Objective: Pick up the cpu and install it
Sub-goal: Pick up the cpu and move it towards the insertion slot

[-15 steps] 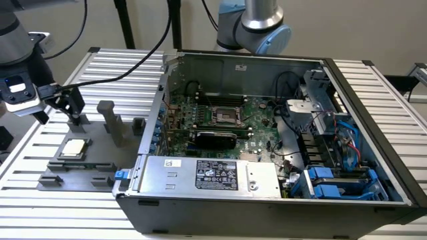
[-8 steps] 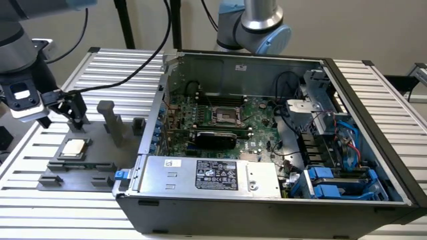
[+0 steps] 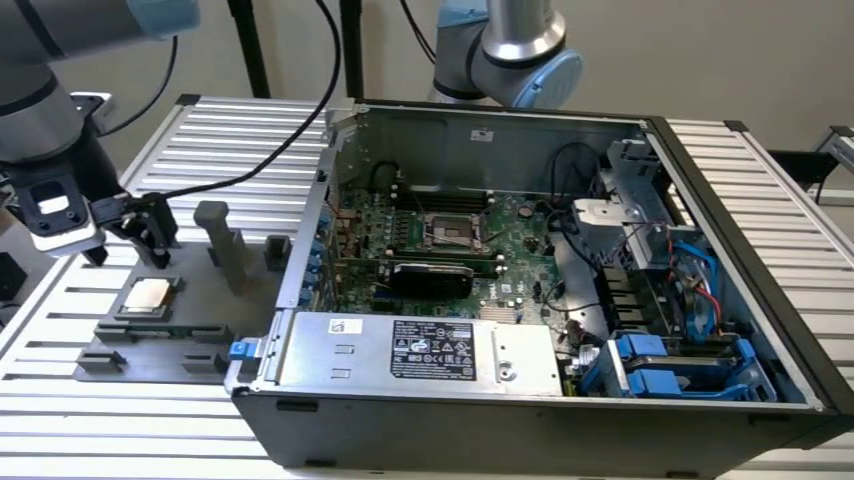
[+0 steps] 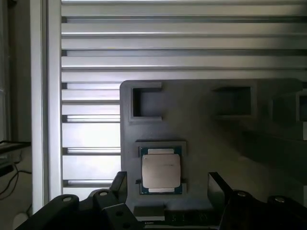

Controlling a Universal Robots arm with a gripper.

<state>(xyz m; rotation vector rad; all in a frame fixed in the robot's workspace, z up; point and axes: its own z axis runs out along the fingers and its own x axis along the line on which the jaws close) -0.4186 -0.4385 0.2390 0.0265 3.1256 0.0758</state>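
The cpu [image 3: 147, 293] is a small square chip with a silvery top, lying flat in a recess of the dark grey tray [image 3: 134, 352] on the slatted table at the exterior view's left. My gripper [image 3: 127, 240] hangs a little above and behind it, open, with nothing between its black fingers. In the wrist view the cpu [image 4: 161, 169] lies between the two fingertips [image 4: 118, 183], which stand wide apart on either side of it without touching. The motherboard socket [image 3: 447, 228] sits inside the open computer case [image 3: 534, 400] at the exterior view's right.
The tray [image 4: 206, 120] carries upright grey blocks [image 3: 220, 240] and empty recesses [image 4: 146, 103]. The case holds a power supply [image 3: 427, 348], cables and blue drive bays [image 3: 674, 365]. A second arm's base [image 3: 521, 50] stands behind the case. Black cables [image 3: 254, 170] cross the table.
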